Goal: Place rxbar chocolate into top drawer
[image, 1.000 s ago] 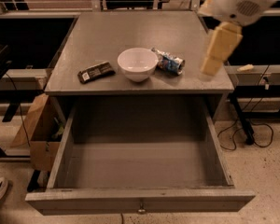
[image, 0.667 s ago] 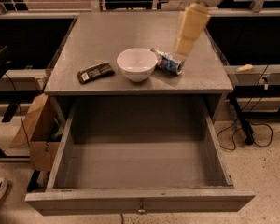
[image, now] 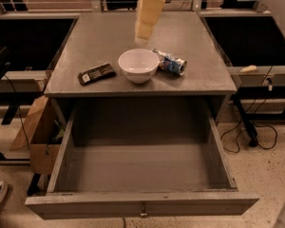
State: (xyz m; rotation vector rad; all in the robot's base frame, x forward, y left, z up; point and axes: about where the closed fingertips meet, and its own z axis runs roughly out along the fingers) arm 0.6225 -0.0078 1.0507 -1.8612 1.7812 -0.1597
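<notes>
The rxbar chocolate (image: 96, 73) is a flat dark bar with a white label patch at its left end. It lies on the grey table top (image: 109, 37), left of a white bowl (image: 138, 65). The top drawer (image: 141, 204) is pulled wide open below the table and holds nothing; its knob shows at the front centre. My gripper (image: 142, 36) hangs from a cream-coloured arm at the top of the camera view, above the table just behind the bowl and to the right of the bar. It holds nothing that I can see.
A shiny blue-and-silver can lies right of the bowl. A cardboard box (image: 35, 137) stands on the floor left of the drawer. Cables (image: 251, 137) lie on the floor at the right. Dark desks stand on both sides.
The arm has swung from the right edge of the table leftward to above the bowl. The bar, bowl, can and drawer have not moved.
</notes>
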